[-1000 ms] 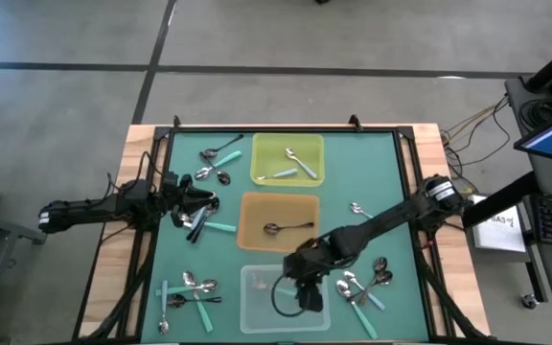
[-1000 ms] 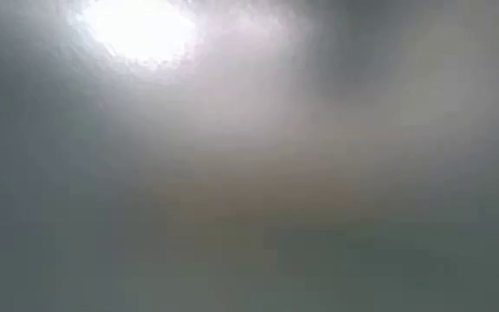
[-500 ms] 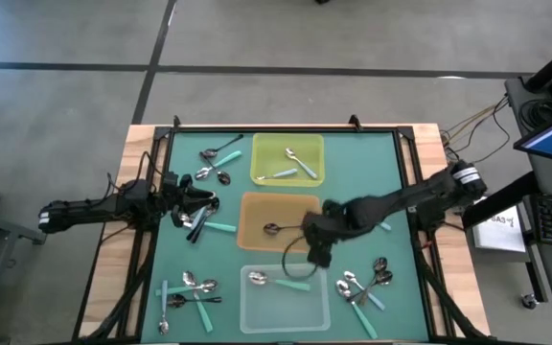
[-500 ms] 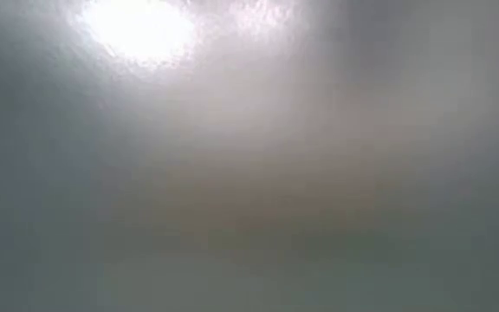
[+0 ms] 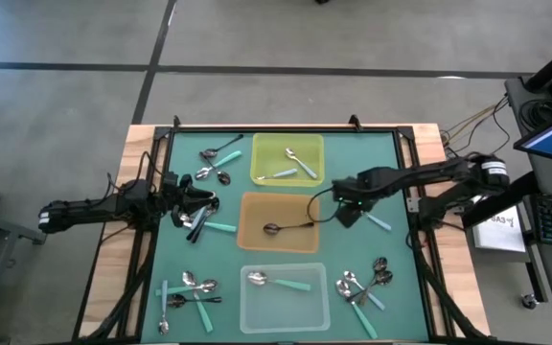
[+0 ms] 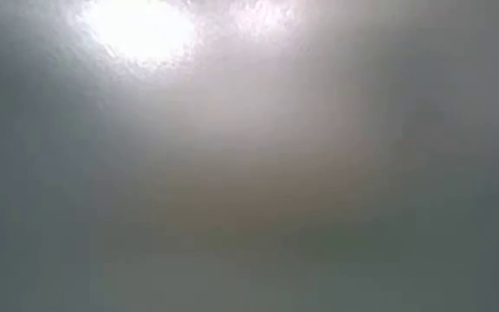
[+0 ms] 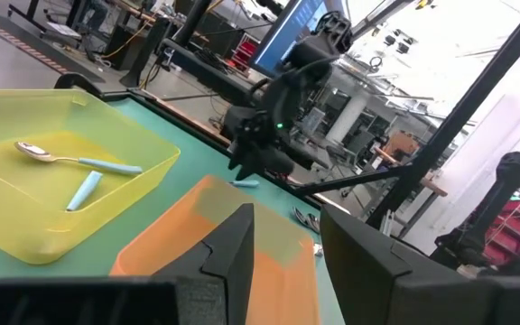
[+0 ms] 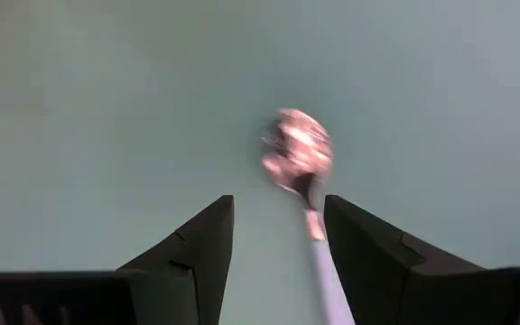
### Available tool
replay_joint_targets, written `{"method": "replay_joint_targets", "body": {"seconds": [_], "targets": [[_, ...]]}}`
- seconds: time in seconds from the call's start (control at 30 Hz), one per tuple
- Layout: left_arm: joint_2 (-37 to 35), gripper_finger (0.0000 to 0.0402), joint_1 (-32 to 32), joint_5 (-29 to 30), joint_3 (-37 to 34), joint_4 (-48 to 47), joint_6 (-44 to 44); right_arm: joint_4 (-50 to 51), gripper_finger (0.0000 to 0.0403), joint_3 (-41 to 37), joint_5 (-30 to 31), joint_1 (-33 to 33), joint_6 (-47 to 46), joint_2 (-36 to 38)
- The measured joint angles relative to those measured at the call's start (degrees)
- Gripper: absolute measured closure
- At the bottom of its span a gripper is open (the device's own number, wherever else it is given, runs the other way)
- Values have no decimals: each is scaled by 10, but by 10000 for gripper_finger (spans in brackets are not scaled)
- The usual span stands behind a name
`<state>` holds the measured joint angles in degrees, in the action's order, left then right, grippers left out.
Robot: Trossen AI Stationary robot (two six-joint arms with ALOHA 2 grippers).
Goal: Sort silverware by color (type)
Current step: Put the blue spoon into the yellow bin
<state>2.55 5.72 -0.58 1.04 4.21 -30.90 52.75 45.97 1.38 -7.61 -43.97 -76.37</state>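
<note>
Teal mat (image 5: 353, 259) underlies the open, empty right end effector (image 5: 346, 213).

Two slim robot arms, matte black all over, are built of tube-like links joined by rounded, bulkier joint housings, with a thin black cable looping loose beside the right arm (image 5: 420, 182) and similar cabling trailing along the left arm (image 5: 94, 211). The right arm carries a pale band near its base joint (its only light marking in the overhead view). Each arm ends in a black pincer with two flat, angular, wedge-shaped fingers (image 8: 192, 253), whose plain dark plastic faces show in the wrist views (image 7: 233, 248).
</note>
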Motion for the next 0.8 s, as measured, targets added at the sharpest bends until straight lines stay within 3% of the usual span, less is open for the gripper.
{"method": "replay_joint_targets", "body": {"seconds": [0.2,0.47,0.6,0.8], "targets": [[0,290,0,0,0,0,0,-23,236,-74,-35,-52,0,15],[0,290,0,0,0,0,0,-55,249,-103,-62,-60,-5,11],[0,290,0,0,0,0,0,-62,285,-102,-62,-60,-3,3],[0,290,0,0,0,0,0,-72,379,-103,-64,-59,3,-9]]}}
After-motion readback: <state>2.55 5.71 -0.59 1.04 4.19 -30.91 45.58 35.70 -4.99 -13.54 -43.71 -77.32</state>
